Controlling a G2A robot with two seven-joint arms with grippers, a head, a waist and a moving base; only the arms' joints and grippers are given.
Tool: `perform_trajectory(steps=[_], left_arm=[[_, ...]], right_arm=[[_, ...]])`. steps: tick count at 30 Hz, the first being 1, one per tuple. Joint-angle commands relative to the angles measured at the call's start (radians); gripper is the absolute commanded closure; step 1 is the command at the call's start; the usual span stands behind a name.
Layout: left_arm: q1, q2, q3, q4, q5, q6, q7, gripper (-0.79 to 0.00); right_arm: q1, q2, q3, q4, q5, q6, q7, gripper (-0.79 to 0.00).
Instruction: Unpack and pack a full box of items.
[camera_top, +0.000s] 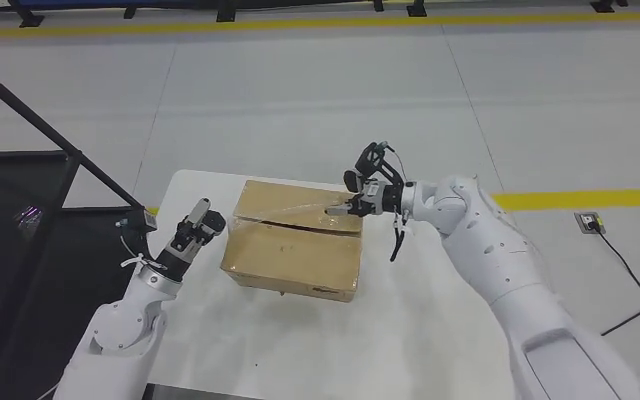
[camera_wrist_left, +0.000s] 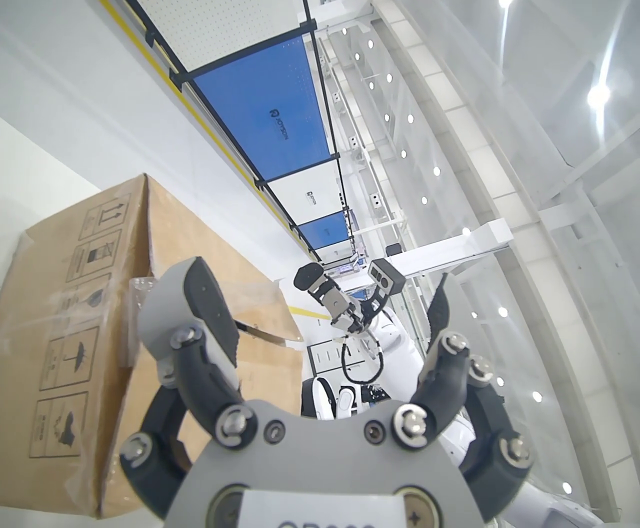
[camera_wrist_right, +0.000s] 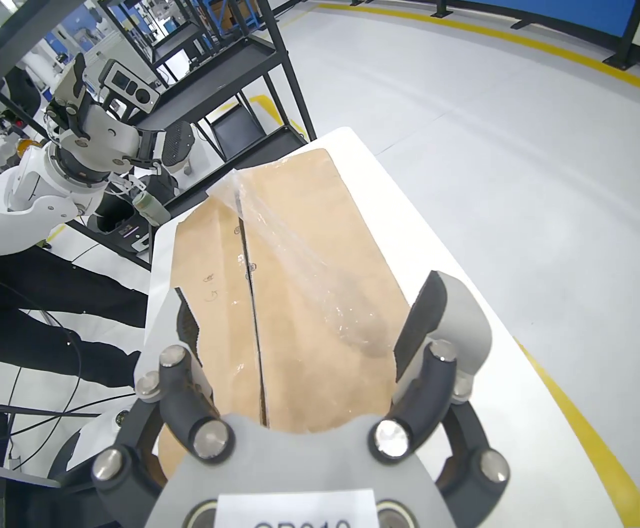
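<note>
A brown cardboard box (camera_top: 295, 240) stands on the white table (camera_top: 420, 330), its top flaps closed along a centre seam (camera_wrist_right: 252, 310). A strip of clear tape (camera_wrist_right: 295, 255) is peeled up off the top and stretches from the box's far end to one finger (camera_wrist_right: 440, 310) of my right gripper (camera_wrist_right: 310, 320). That gripper (camera_top: 345, 208) hovers open over the box's right end. My left gripper (camera_wrist_left: 320, 305) is open beside the box's left side (camera_wrist_left: 75, 325), level with its wall and holding nothing; in the top view it is (camera_top: 200, 222).
A black metal rack (camera_top: 40, 200) stands just off the table's left edge, close behind the left arm. Bare table surface lies in front of and to the right of the box. A yellow floor line (camera_top: 560, 198) runs behind the right arm.
</note>
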Motion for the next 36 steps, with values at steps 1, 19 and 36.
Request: perform_trajectory(steps=[1, 19, 36], left_arm=[[0.003, -0.002, 0.003, -0.004, 0.0, -0.002, 0.004, -0.785], [0.016, -0.01, -0.01, -0.022, 0.039, 0.016, 0.063, -0.785], [0.022, -0.014, -0.031, -0.021, 0.038, 0.015, 0.044, -0.785]], right_arm=[[0.02, -0.016, -0.022, 0.037, -0.016, 0.009, -0.021, -0.785], [0.08, -0.123, -0.134, 0.239, -0.121, 0.067, -0.186, -0.625], [0.091, -0.121, -0.135, 0.257, -0.149, -0.03, -0.24, -0.286]])
